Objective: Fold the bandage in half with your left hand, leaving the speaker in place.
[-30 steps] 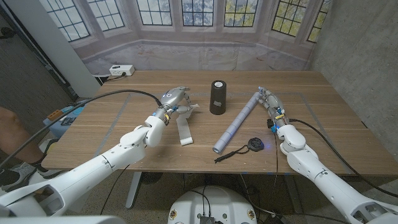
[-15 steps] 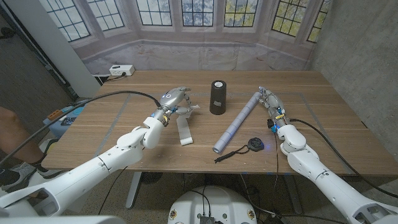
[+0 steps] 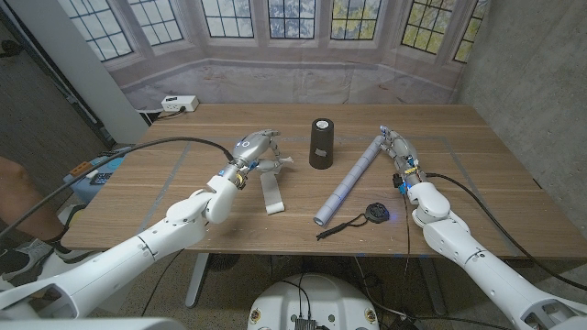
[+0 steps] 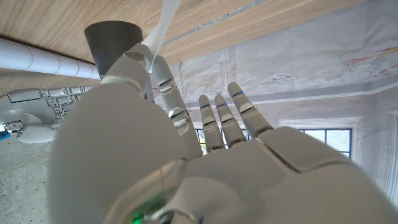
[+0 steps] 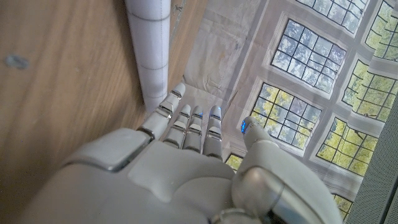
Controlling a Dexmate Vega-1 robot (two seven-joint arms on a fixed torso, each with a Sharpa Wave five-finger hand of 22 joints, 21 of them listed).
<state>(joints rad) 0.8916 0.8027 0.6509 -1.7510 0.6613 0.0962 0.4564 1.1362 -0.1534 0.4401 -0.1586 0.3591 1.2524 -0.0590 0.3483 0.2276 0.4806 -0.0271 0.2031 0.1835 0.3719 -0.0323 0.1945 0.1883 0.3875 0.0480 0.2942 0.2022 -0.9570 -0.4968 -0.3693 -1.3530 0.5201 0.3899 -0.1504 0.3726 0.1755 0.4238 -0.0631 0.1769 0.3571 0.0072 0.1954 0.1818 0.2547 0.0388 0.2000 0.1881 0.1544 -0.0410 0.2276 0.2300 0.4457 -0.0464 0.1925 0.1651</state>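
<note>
My left hand (image 3: 254, 147) hovers over the far end of the thin white fabric bandage strip (image 3: 271, 188), left of the middle of the wooden counter (image 3: 183, 197). I have that far end pinched and raised between my thumb and a finger (image 4: 163, 73), the other fingers spread; in the left wrist view the strip rises from the pinch toward the wood. The near end lies flat on the counter, pointing at the front edge. I judge it is held this way so the raised end can be carried over toward the resting end, the fold forming between them, which is not yet done.

Just right of my left hand, near the counter's middle and toward the back edge, the dark grey cylindrical speaker (image 3: 320, 143) stands upright, apart from the bandage. It must stay put, so I keep my lift on its left.

Further right a long pale paper tube (image 3: 351, 179) lies diagonally, running from the front toward the right back. A small round black disc with a cord (image 3: 374, 214) sits near the front edge.

My right hand (image 3: 398, 147) waits beside the tube's far end, fingers apart, holding nothing.
</note>
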